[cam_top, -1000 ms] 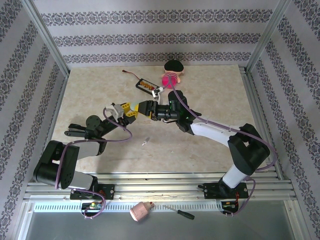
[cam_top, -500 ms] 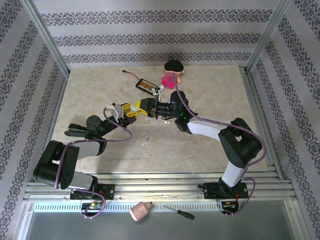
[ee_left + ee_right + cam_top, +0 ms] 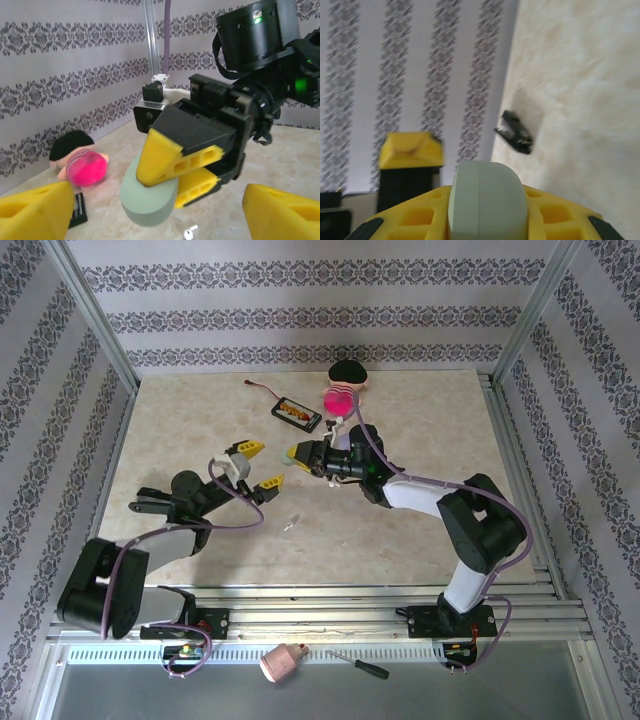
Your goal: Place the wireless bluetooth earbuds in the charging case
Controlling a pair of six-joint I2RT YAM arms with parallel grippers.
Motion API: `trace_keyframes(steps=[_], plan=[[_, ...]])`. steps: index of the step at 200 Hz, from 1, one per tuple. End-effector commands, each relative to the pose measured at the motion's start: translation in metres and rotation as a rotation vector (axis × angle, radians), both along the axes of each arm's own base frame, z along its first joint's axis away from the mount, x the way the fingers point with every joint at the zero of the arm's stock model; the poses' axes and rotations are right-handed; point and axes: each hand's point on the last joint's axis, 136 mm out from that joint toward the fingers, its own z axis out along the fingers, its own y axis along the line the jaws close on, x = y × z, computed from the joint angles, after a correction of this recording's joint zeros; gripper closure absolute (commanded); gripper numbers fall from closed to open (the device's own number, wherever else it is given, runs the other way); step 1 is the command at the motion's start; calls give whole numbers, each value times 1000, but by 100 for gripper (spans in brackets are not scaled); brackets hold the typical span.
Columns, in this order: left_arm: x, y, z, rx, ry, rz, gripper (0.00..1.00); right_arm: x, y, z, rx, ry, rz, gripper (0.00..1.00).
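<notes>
Early stage here, as far as anyone can judge: nothing is loaded yet. The right gripper [image 3: 296, 456] sits at the centre of the overhead view with its yellow fingers pinched on the charging case [image 3: 147, 200], holding it up off the table [image 3: 200, 410]. Facing it, just to the left, the left gripper [image 3: 265, 465] has its jaws spread wide and nothing between them. In its own wrist view its two yellow fingertips sit in the bottom corners, and the case hangs at lower centre.

One earbud [image 3: 291, 523] lies loose on the table, below the two grippers in the overhead view and apart from both. It is a tiny pale piece, too small to read in detail. So picking it up and seating it is all yet to come.

The case is a smooth mint-green pebble, rounded and matte. In the right wrist view a seam runs down its face. It looks closed to me, so it likely needs opening first.

At upper centre a pink doll [image 3: 345, 390] and a flat black item [image 3: 297, 412] lie untouched.
</notes>
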Motion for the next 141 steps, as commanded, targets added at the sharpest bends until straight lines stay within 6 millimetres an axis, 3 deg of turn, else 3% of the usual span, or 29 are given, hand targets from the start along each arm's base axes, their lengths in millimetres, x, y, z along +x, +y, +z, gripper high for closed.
trace_keyframes(steps=[1,39,81,141], plan=[[-6,4,-26,100,71,38,8,19,-15,-41,-134,-18,-68,80],[-11,19,-47,230,118,134,0,56,-17,-88,-251,-5,-132,82],[-13,24,-57,284,134,168,1,90,-8,-125,-420,-37,-182,82],[-12,22,-61,280,151,161,1,108,-18,-166,-553,-26,-229,80]])
